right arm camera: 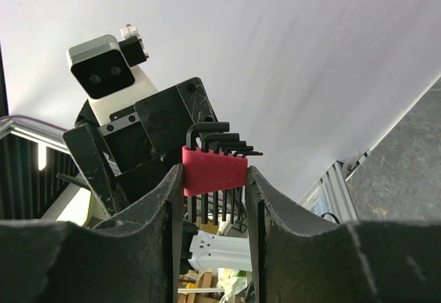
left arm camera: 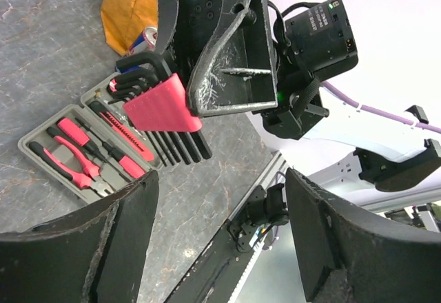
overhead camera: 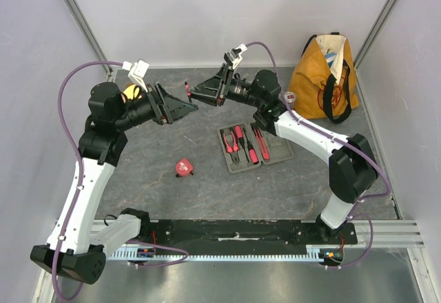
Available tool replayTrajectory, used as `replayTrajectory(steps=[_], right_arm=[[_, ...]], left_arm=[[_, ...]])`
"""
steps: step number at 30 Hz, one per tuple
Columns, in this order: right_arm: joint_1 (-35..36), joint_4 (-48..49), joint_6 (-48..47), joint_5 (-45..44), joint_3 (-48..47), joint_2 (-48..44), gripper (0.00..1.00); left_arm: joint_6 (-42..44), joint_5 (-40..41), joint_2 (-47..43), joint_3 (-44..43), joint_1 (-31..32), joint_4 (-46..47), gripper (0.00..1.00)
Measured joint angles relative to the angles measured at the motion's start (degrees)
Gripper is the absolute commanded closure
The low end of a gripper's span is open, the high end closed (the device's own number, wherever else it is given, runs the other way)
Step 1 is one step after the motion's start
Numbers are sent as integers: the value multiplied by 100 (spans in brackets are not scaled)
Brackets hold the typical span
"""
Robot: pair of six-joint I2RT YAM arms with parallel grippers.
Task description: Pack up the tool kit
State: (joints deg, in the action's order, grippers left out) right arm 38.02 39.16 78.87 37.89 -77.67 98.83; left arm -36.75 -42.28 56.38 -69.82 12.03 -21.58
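The tool kit's grey case (overhead camera: 274, 157) lies open on the table at centre right, with red-and-black pliers and screwdrivers (overhead camera: 241, 143) in its slots. It also shows in the left wrist view as the case (left arm camera: 31, 140). A red holder of black hex keys (left arm camera: 162, 104) hangs in the air, and my right gripper (overhead camera: 192, 93) is shut on its two sides (right arm camera: 213, 168). My left gripper (overhead camera: 187, 109) faces it from the left, just apart. Its fingers (left arm camera: 131, 234) stand wide open with nothing between them. The round red tape measure (overhead camera: 183, 168) lies on the table, left of the case.
The orange tote bag (overhead camera: 324, 76) stands at the back right, with a small can (overhead camera: 289, 98) beside it. A yellow object (overhead camera: 129, 93) sits behind the left arm. The black base rail (overhead camera: 241, 231) runs along the near edge.
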Motion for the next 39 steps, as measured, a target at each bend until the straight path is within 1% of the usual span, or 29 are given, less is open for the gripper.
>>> replayTrajectory(steps=[5,8,11,15,18,21,25,26,31,36,39], right_arm=[[0,-417,-201,-116,-2,-76,65],[0,-789,-378,-240,-17,-131,65],[0,-1480,-669,-431,-177,-149,65],[31,-2846,-1213,-866,-715,-149,65],[81,-3742,-1593,-1274,-1150,-149,65],[190,-4413,-1878,-1674,-1405,-149,65],[374,-5134,-2114,-2151,-1464,-149,66],[402,-5248,-2149,-2223,-1464,-149,66],[490,-5716,-2258,-2599,-1478,-149,66],[490,-5862,-2297,-2796,-1528,-149,66],[490,-5901,-2297,-2881,-1528,-149,66]], left_arm=[[-96,-48,70,79,0,225,20],[68,157,70,74,0,127,23],[492,538,70,68,20,-120,24],[1161,1095,68,68,175,-413,26],[1521,1373,76,72,417,-479,30],[1718,1606,122,96,680,-481,33],[1880,2094,197,205,1067,-426,39],[1915,2291,216,225,1193,-398,42],[2028,3104,400,256,1604,-313,49],[2026,3654,713,195,1716,-398,49],[2017,3884,739,192,1735,-540,49]])
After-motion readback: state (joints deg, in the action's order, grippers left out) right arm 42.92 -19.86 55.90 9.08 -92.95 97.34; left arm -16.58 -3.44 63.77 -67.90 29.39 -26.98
